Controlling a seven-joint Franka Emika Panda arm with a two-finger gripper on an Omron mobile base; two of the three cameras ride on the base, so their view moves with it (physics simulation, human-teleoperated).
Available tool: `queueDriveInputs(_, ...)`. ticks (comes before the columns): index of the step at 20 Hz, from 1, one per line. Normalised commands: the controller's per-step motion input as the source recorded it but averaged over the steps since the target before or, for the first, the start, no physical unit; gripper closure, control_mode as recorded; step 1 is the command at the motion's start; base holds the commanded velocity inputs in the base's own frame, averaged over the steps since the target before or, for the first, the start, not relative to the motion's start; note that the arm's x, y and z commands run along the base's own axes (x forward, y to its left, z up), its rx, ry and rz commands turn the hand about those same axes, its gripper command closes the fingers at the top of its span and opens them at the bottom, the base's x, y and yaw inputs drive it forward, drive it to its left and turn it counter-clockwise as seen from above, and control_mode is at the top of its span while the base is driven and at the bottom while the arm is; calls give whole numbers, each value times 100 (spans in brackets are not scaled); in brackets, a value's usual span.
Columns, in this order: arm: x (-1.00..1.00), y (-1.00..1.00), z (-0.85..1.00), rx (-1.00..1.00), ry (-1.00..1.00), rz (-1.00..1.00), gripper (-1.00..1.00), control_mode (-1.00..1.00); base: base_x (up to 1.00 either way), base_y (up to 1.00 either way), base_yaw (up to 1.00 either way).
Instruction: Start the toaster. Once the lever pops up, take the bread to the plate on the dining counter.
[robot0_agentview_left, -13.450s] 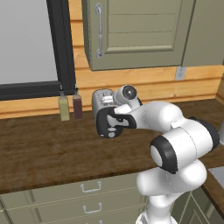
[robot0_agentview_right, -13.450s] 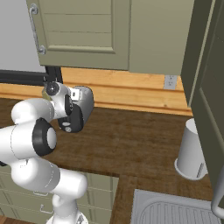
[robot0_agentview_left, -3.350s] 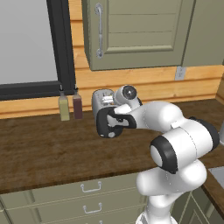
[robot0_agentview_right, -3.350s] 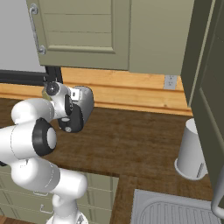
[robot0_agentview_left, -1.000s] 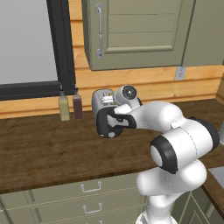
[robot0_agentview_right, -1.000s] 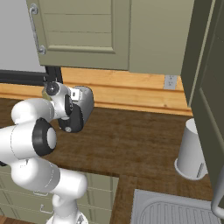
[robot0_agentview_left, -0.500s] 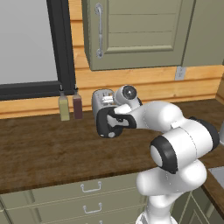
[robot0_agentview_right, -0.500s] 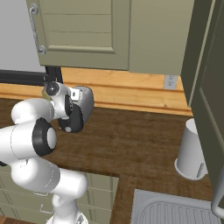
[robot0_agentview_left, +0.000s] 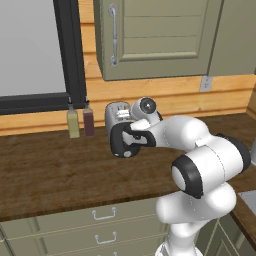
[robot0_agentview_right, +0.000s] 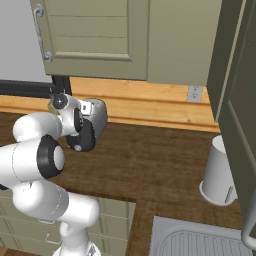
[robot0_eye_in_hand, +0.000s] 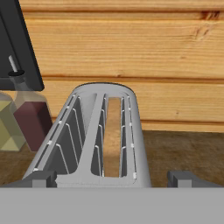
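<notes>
Your tool (robot0_eye_in_hand: 112, 178) stands wide open, holding nothing, at the near end of the toaster (robot0_eye_in_hand: 98, 131); the bread (robot0_eye_in_hand: 113, 131) sits in its right slot.

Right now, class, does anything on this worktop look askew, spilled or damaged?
Nothing stands out. The toaster stands upright with the bread down in one slot, and the two bottles beside it are upright.
</notes>
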Motion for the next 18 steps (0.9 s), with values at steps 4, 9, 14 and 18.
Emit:
queueDriveInputs(4, 0, 0, 0, 0, 0, 0, -100, -100, 0, 0, 0)
queueDriveInputs(9, 0, 0, 0, 0, 0, 0, -100, -100, 0, 0, 0)
queueDriveInputs(14, 0, 0, 0, 0, 0, 0, -100, -100, 0, 0, 0)
queueDriveInputs(18, 0, 0, 0, 0, 0, 0, -100, -100, 0, 0, 0)
